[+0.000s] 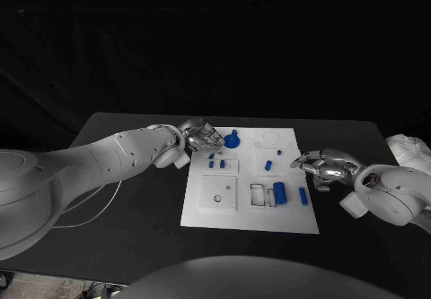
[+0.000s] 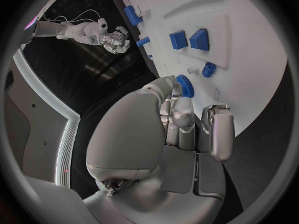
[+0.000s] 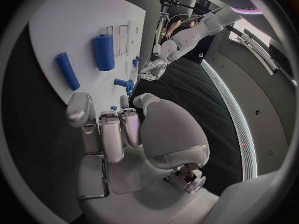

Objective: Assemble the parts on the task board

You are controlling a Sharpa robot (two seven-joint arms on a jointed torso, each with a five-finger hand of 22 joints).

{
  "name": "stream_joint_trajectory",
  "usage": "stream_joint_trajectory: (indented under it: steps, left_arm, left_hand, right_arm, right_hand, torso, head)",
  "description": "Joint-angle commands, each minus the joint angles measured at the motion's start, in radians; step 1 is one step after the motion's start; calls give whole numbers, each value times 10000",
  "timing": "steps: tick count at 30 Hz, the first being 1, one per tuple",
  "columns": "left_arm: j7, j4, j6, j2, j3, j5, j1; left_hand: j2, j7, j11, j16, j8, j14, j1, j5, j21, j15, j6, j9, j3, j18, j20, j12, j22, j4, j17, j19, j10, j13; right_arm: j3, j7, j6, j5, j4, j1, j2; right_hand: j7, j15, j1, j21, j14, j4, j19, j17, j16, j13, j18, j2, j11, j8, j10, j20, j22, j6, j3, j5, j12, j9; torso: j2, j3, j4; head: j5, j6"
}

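The white task board (image 1: 250, 215) lay mid-surface on the black surface (image 1: 134, 218). The left hand (image 1: 201, 138) hovered at the board's far left corner, its fingers (image 2: 219, 129) curled beside the blue gear (image 1: 233, 140), apparently not gripping it. The right hand (image 1: 325, 166) rested off the board's right edge, fingers (image 3: 106, 134) curled in, holding nothing. A large blue cylinder (image 1: 279, 192) and a slim blue rod (image 1: 303, 195) lay near the board's right side.

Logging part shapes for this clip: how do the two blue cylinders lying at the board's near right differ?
The thick blue cylinder is much wider than the thin blue rod. The cylinder lies further in on the task board; the rod lies by its right edge. Both are blue, lie flat, roughly parallel, untouched.
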Motion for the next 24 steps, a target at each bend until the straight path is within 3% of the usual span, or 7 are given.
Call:
stream_joint_trajectory:
  steps: [1, 5, 8, 12, 15, 20, 24]
  left_arm:
    - [605, 135, -698, -58, 10, -1220, -5]
    - [1024, 517, -1581, -312, 23, -2842, 84]
    - [1319, 934, -2349, -581, 41, -4280, 277]
    - [1587, 1411, -3158, -907, 94, -6295, 546]
    - [1647, 1784, -3610, -1164, 75, -8093, 754]
    - [1351, 2164, -3723, -1391, 36, -10249, 898]
    - [529, 2292, -3310, -1408, 15, -10998, 935]
  left_hand:
    - [-49, 38, 38, -19, -88, -84, 116, -138, -61, 39, -194, -37, -73, -70, -34, -3, 2333, 44, -6, 567, -70, -13]
    - [-103, 50, 57, 35, -79, -49, 161, -252, -42, 55, -180, -27, -193, -74, -16, 141, 2338, 97, 52, 576, -63, 41]
    - [-55, 33, 38, 77, 38, -19, 372, -309, -15, 44, 61, 23, -201, -78, -16, 367, 2346, 70, 99, 588, 3, 150]
    - [-3, -83, -119, 119, 177, 3, 647, -756, 25, -51, 520, 69, -185, -84, -75, 1073, 2357, 54, 154, 606, 457, 552]
    - [-332, -228, -319, 153, -24, 12, 791, -1272, -8, -219, 884, -60, 196, -77, -190, 2782, 2342, 584, 172, 576, -119, 1886]
    - [-670, -324, -348, 286, -199, 56, 878, -1600, -91, -150, 1091, -119, 703, -57, -155, 4733, 2314, 1123, 348, 525, -991, 3502]
    - [-667, -466, -455, 491, -409, 118, 700, -2320, -164, -119, 1104, -159, 661, -44, 15, 6456, 2292, 1552, 673, 485, -1295, 4854]
  right_arm:
    - [-1, 84, 144, -7, 13, -12, -18]
    - [-1, 93, 132, -7, 14, -16, -44]
    - [-1, 99, 127, -7, 13, -21, -59]
    - [-1, 101, 131, -7, 0, -26, -56]
    - [-1, 103, 132, -7, -9, -34, -50]
    - [-1, 95, 141, -7, -17, -45, -50]
    - [-1, 76, 152, -7, -11, -51, -50]
  right_hand:
    - [-5, 39, 55, -36, 185, -20, -32, 1771, -53, 1220, 101, -70, 32, -20, -22, 58, 1273, 51, 57, -56, -15, -9]
    - [-5, 39, 55, -36, 185, -20, -32, 1771, -53, 1220, 101, -70, 32, -20, -22, 58, 1273, 51, 57, -56, -15, -9]
    - [-5, 38, 56, -38, 185, -21, -34, 1770, -53, 1216, 102, -70, 32, -20, -26, 58, 1272, 52, 58, -57, -17, -9]
    - [-6, 38, 64, -51, 179, -24, -47, 1764, -57, 1194, 106, -73, 31, -23, -52, 58, 1268, 55, 66, -63, -29, -11]
    - [-6, 37, 66, -53, 178, -25, -48, 1762, -57, 1196, 106, -73, 30, -23, -50, 58, 1267, 55, 69, -65, -28, -11]
    - [-6, 37, 67, -52, 182, -24, -47, 1766, -55, 1201, 106, -71, 31, -24, -43, 58, 1267, 58, 72, -66, -25, -11]
    - [-8, 37, 74, -47, 186, -25, -42, 1770, -53, 1204, 105, -65, 33, -21, -39, 58, 1269, 71, 82, -70, -23, -11]
  torso:
    - [6, -3, 13]
    - [-8, 2, 10]
    - [-2, 0, 11]
    - [-12, 4, -1]
    - [-12, 4, 2]
    - [4, -1, 10]
    - [16, -11, 4]
  head:
    - [-41, -1]
    - [-40, -1]
    - [-18, -1]
    - [11, -1]
    - [4, -1]
    - [3, -1]
    - [25, -1]
